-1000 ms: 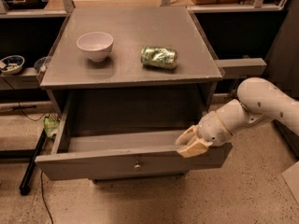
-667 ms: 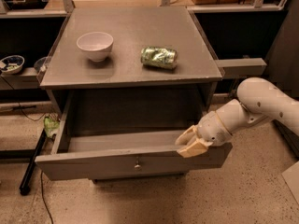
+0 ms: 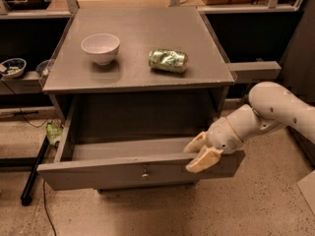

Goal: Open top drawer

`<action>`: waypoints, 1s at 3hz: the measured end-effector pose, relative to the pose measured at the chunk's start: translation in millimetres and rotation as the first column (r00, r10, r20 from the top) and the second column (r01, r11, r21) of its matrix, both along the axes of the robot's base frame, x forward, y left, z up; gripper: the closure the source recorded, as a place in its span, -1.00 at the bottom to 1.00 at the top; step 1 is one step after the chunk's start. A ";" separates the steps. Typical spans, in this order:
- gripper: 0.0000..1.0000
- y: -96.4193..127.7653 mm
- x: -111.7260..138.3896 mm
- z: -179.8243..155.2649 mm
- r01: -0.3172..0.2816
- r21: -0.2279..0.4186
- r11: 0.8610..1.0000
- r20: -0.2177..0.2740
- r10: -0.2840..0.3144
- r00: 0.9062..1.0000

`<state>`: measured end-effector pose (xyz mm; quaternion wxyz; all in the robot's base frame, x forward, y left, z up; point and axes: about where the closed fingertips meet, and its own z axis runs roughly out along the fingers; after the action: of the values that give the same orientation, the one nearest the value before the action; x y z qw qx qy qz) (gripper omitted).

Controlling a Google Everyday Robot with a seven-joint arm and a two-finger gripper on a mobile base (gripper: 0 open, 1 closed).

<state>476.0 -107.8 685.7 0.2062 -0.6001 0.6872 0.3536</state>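
Camera view: the top drawer [image 3: 98,175] stands pulled well out from under the desk [image 3: 138,77]. Its front panel hangs clear of the carcass and the interior is exposed; what shows of it looks bare. The small knob [image 3: 145,172] at the centre of the panel is untouched.

The claw [image 3: 189,160] sits at the right part of the drawer front. It straddles the panel's top edge, one finger [image 3: 197,142] inside the drawer and the other on the outer face, and is opening to release that edge. The white arm [image 3: 275,107] reaches in from the right.

On the desk a white bowl [image 3: 100,47] and a crushed green can [image 3: 168,60] rest apart from each other, clear of the work.

Assessment: the opening is essentially done. What remains is to finish letting go of the panel and back the arm away.
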 end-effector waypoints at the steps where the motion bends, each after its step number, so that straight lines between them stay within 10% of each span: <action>1: -1.00 0.1 0.0 0.0 0.000 0.000 1.000 0.000 0.000 1.000; 3: -1.00 3.3 -3.3 -16.1 0.013 -0.050 0.999 -0.024 -0.014 1.000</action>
<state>472.7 -104.5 669.6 0.1851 -0.5960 0.7023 0.3425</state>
